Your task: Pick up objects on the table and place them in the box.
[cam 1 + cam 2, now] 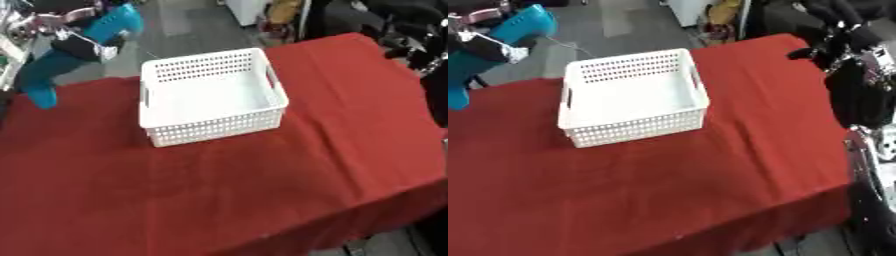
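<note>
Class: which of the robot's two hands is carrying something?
The left hand, raised at upper left, holds a teal object; the right hand, near the far right corner of the table, carries nothing visible.

We see a white plastic box (213,96) sitting upright on the red-covered surface (262,190), toward its far side and somewhat left of centre. Its walls are pierced with rows of small holes, and each short end has a slot handle. It is turned slightly askew to the surface's edges. Its inside looks plain white and we can make out nothing lying in it. A teal, bent, boot-like object (74,52) is up at the far left, above the surface's edge.
</note>
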